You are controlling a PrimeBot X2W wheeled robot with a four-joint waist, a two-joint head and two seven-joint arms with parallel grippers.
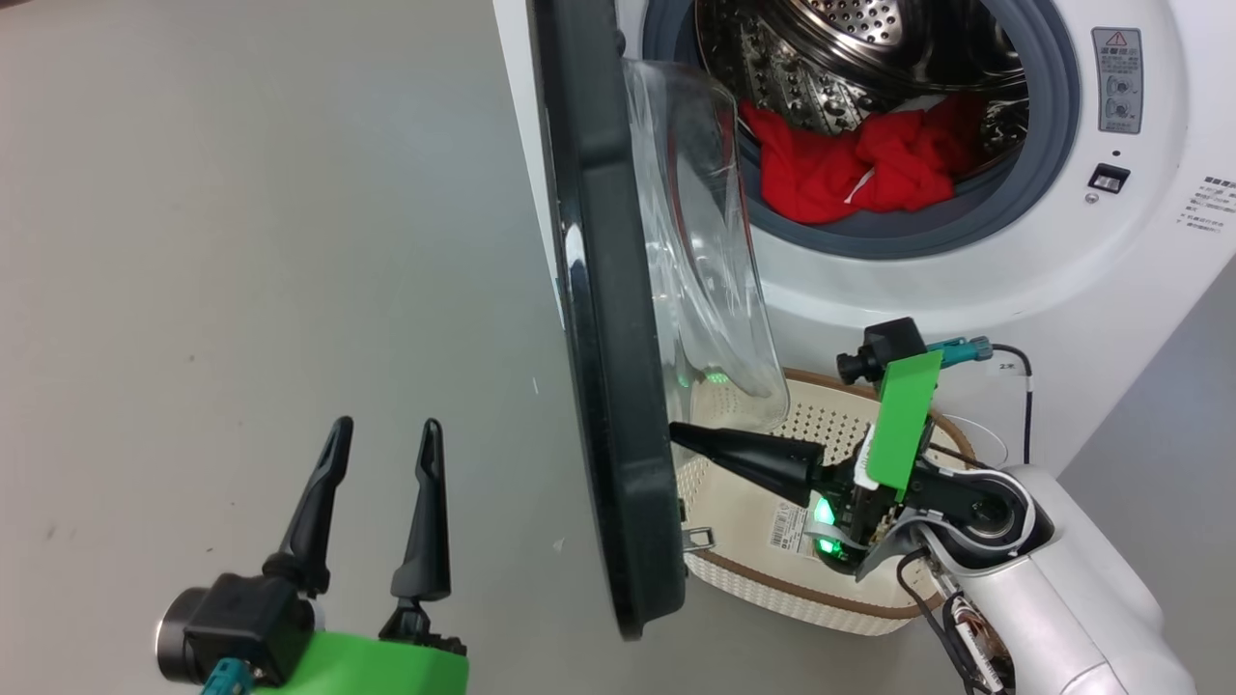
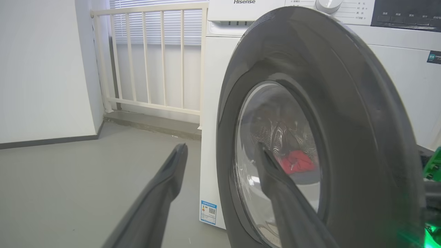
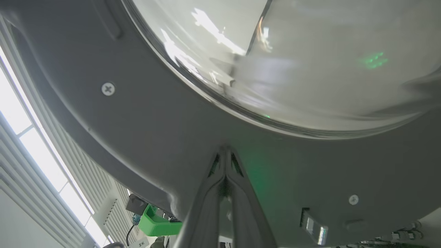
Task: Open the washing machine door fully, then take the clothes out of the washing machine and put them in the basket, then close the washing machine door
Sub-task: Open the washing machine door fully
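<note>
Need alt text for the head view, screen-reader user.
The washing machine door stands open, edge-on, the shut right gripper tipped against its inner face above the basket. Red clothes lie in the drum of the washing machine. The open left gripper hovers over grey floor, lower left.

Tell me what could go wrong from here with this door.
The shut right gripper presses its tips on the smooth inner face of the glossy black round washing machine door, just below its bulging clear glass window; it could slip.
The open left gripper stands at the door's outer side, possibly in its swing path.
The right arm hangs over the cream perforated plastic basket and may knock it.
</note>
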